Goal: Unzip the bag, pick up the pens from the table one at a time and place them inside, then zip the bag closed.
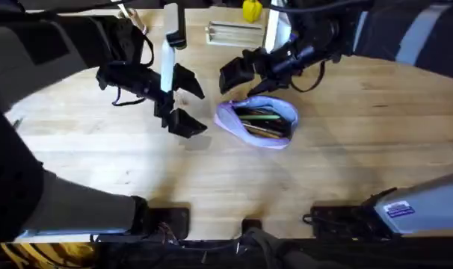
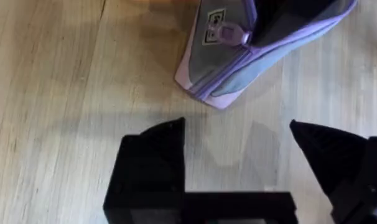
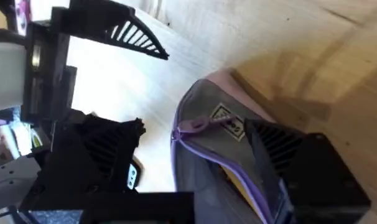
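Bag (image 1: 258,122): lavender, mid-table (image 1: 211,179), unzipped, pens (image 1: 258,117) inside (zip-closing looks next). Right gripper (image 1: 245,75): just behind bag, jaws parted astride its zipper-pull (image 3: 195,126) end, holding nothing. Left gripper (image 1: 188,104): beside that end, jaws wide, empty, likely poised to steady it.

Bag (image 2: 238,56) cut off by the left wrist view's edge. Pens (image 1: 258,116) inside blurred; count cannot be told.
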Controlling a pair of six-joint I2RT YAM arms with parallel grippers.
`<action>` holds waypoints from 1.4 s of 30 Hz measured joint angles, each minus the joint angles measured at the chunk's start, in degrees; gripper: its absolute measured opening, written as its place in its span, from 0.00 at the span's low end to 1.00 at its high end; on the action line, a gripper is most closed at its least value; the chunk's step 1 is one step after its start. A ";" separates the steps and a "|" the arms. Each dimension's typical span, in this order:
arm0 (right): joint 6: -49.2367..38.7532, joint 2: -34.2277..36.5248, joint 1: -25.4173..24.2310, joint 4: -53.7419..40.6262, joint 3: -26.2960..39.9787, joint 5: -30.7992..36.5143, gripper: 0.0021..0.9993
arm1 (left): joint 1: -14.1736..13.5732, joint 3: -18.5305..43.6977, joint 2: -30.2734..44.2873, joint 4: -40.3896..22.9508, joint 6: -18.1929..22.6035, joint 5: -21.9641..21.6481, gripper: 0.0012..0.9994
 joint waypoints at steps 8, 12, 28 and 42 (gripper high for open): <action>0.44 2.36 2.63 0.02 0.00 -2.77 1.00 | 0.40 0.00 0.00 -0.28 0.01 0.00 0.99; 0.41 2.36 4.46 0.04 0.00 -6.39 1.00 | 0.40 0.00 0.00 -0.34 0.01 0.00 0.99; 0.57 2.36 4.71 0.02 0.00 -4.23 0.64 | 0.40 0.00 0.00 -0.98 0.01 0.02 0.99; 0.60 2.36 4.73 0.00 0.00 -0.89 0.09 | 0.40 0.00 0.00 -1.39 0.01 0.02 0.99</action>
